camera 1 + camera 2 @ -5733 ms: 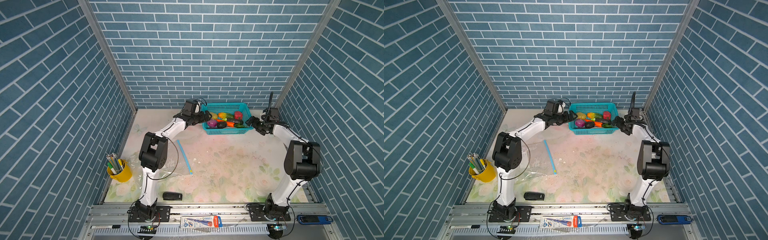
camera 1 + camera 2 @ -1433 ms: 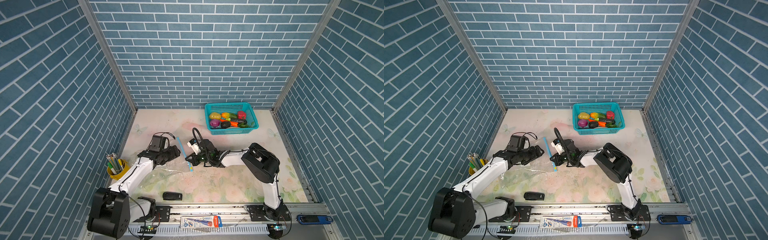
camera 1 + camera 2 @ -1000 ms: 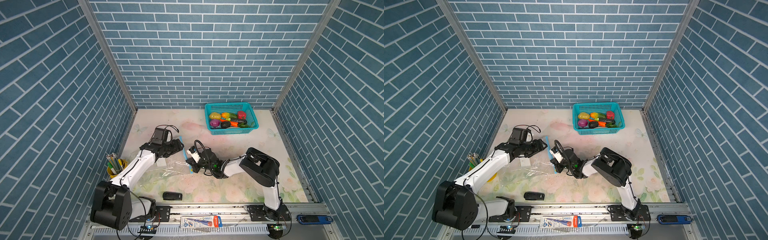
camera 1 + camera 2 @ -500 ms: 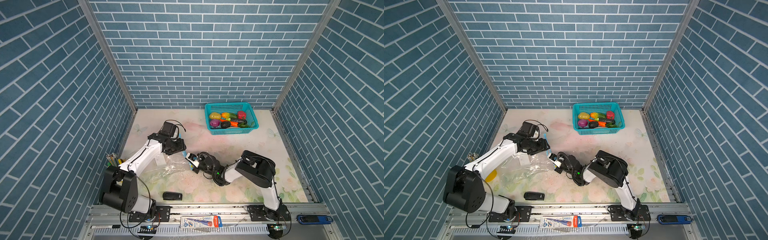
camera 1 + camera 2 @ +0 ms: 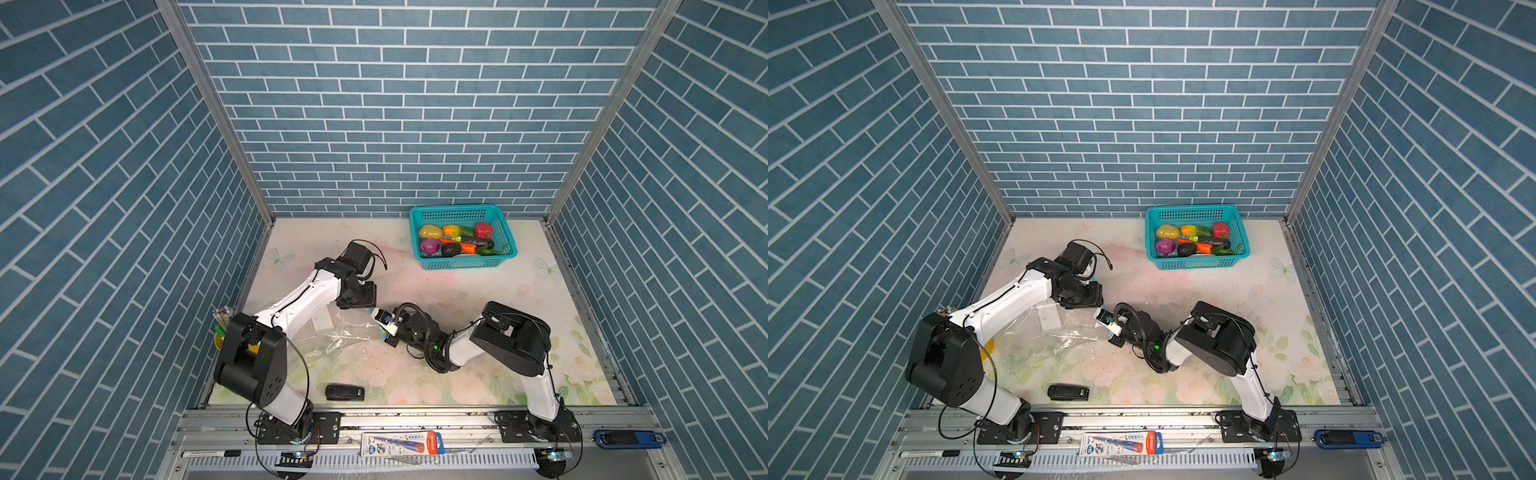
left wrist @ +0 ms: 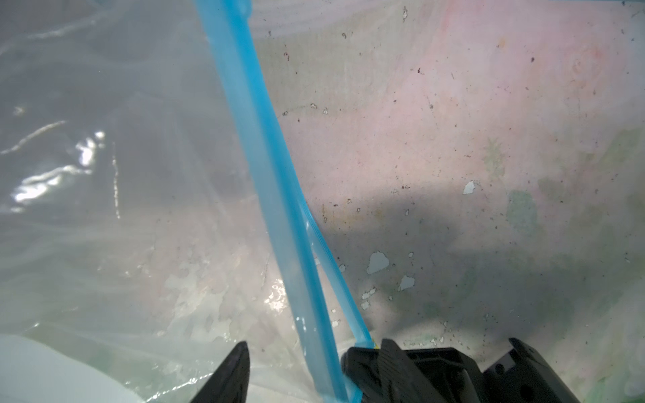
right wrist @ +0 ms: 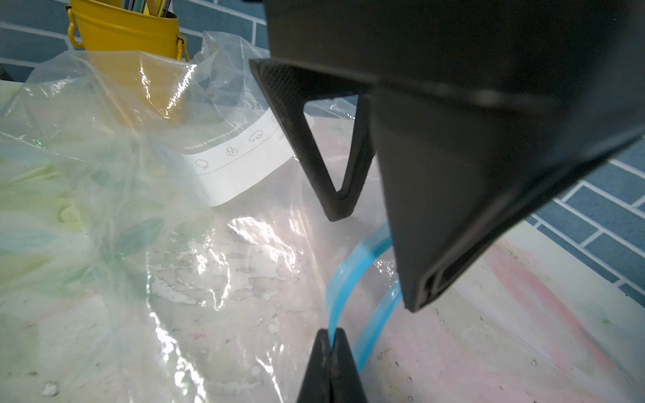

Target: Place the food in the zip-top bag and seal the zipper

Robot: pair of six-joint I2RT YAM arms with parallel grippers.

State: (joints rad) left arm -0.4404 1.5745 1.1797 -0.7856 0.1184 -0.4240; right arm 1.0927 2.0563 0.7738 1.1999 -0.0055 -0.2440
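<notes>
Bag: the clear, crinkly plastic zip-top bag [image 5: 340, 334] lies crumpled on the pale floral table mat [image 5: 478, 291], left of the middle in both top views, between the two arms.
Zipper: the narrow light-blue zipper [image 6: 272, 174] strip runs along the bag edge that faces the right arm. Its two lips are parted near the grippers.
Right claw: the right gripper [image 7: 330, 352] has its jaws pressed together on one lip of the zipper.
Left claw: the left gripper [image 6: 310, 373] stands over the same edge with its jaws partly apart. One lip passes between them with a bare gap beside it, and nothing is pinched.
Food: the food [image 5: 455, 243], glossy toy vegetables in yellow, purple, red, orange, dark and green, lies in the teal perforated plastic basket [image 5: 465, 262] at the back right of the mat, well apart from the bag.
Around: a yellow metal cup of pencils [image 7: 122, 31] stands just beyond the bag. A small black device [image 5: 344, 392] lies near the mat's front edge, apart from the bag. A white printed label [image 7: 241, 157] sits on the bag.
In the way: the left arm crosses above the bag's left part in both top views. The left gripper's dark fingers fill much of the right wrist view.
Hard to make out: the cup is mostly hidden behind the left arm in the top views. A yellow speck shows where the second lip ends against a left finger, and I cannot tell what it is. How wide the bag's mouth gapes cannot be told.
</notes>
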